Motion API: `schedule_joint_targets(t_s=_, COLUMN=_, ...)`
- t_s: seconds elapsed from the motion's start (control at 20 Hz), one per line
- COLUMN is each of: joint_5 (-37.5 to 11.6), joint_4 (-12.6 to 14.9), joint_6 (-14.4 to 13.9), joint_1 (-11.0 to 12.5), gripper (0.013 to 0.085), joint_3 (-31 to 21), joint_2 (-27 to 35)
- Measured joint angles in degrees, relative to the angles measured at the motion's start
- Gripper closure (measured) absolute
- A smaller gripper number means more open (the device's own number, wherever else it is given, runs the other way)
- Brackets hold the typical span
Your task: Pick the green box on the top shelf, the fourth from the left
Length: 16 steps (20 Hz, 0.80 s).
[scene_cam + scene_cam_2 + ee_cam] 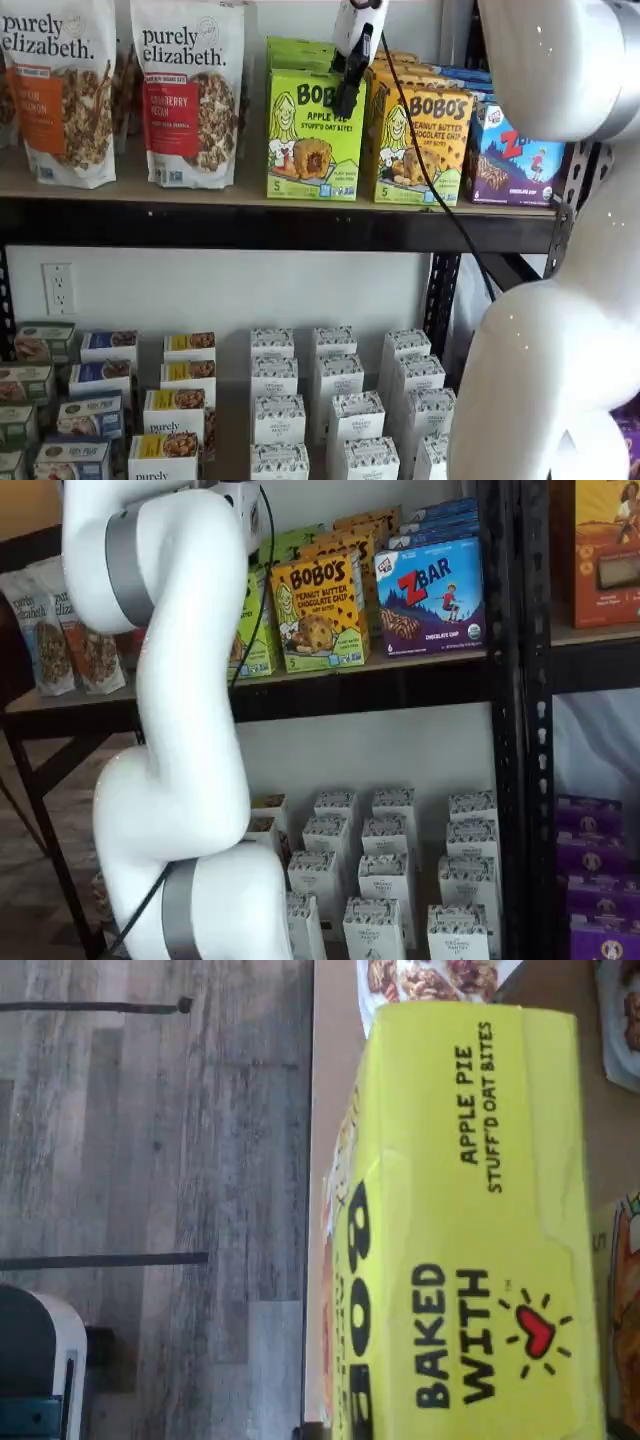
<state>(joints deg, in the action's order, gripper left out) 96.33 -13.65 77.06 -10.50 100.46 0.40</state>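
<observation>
The green box, a lime Bobo's Apple Pie carton, stands upright on the top shelf between granola bags and an orange Bobo's box. My gripper hangs from above at the box's upper right front corner. Its black fingers show as one dark shape with no visible gap. The wrist view looks onto the box's top panel, printed "APPLE PIE STUFF'D OAT BITES", from close range. In a shelf view my arm hides most of the box, leaving a sliver.
An orange Bobo's peanut butter box stands right beside the green one, then a blue Zbar box. Purely Elizabeth bags stand to its left. Small white cartons fill the lower level. My white arm fills the right foreground.
</observation>
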Motion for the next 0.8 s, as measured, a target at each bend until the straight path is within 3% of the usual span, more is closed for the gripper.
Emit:
schedule_joint_targets(t_s=0.7, joint_5=0.0, joint_4=-0.1, joint_6=0.0, joint_1=0.0, gripper=0.0370, joint_3=0.0, joint_2=0.0)
schedule_joint_targets(t_s=0.8, joint_5=0.0, joint_4=-0.2, joint_6=0.0, joint_1=0.0, gripper=0.0410, joint_3=0.0, joint_2=0.0)
